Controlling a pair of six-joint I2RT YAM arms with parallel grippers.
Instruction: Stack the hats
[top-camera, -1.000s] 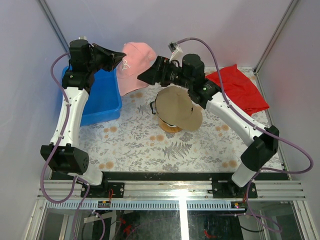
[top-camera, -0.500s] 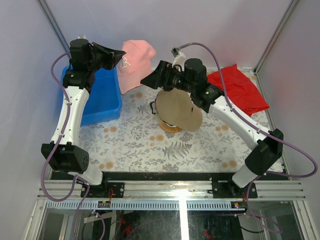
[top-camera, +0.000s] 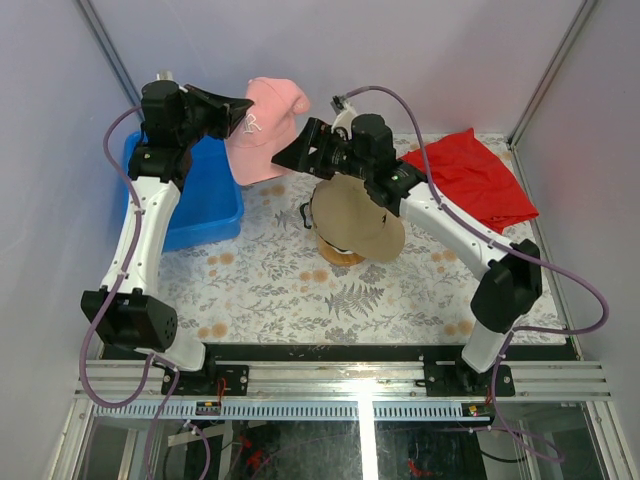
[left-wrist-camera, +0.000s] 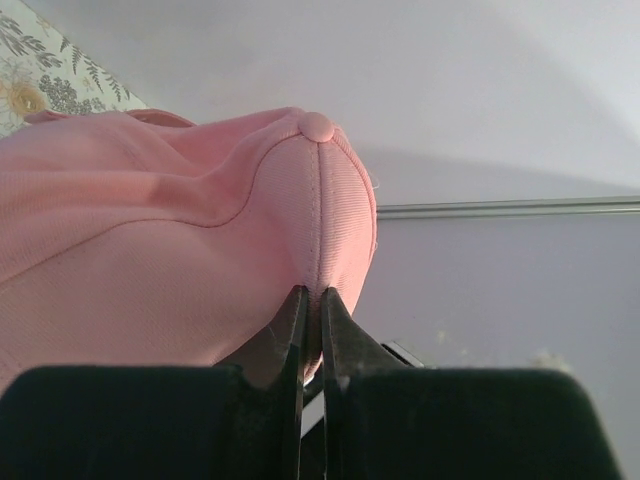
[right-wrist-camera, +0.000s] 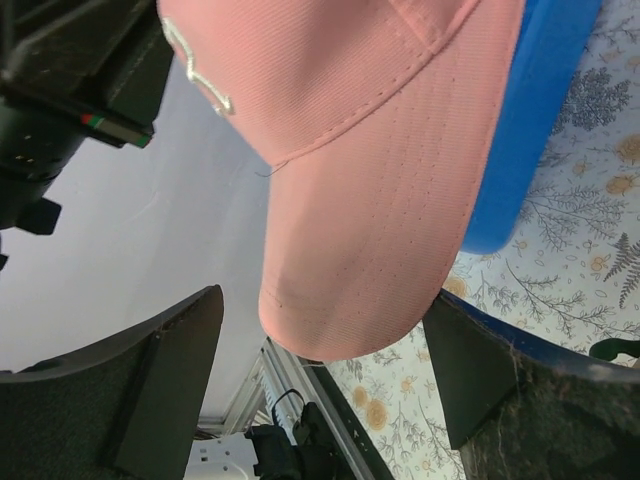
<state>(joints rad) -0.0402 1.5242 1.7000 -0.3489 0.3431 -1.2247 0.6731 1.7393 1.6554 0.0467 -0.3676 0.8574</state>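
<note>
My left gripper (top-camera: 242, 108) is shut on the crown of the pink cap (top-camera: 262, 135) and holds it in the air at the back of the table; the wrist view shows its jaws pinching the cap's fabric (left-wrist-camera: 200, 250). My right gripper (top-camera: 290, 155) is open, its fingers spread wide beside the cap's brim (right-wrist-camera: 370, 240), not touching it. A tan cap (top-camera: 355, 215) sits on top of the stand in the middle. The white and dark green caps are hidden.
A blue bin (top-camera: 205, 195) stands at the left, under the left arm. A red cloth (top-camera: 470, 180) lies at the back right. The wooden stand's base (top-camera: 338, 256) shows under the tan cap.
The right gripper has moved down a little beside the pink cap's brim. The left gripper has turned the pink cap slightly, its white mark facing up more.
</note>
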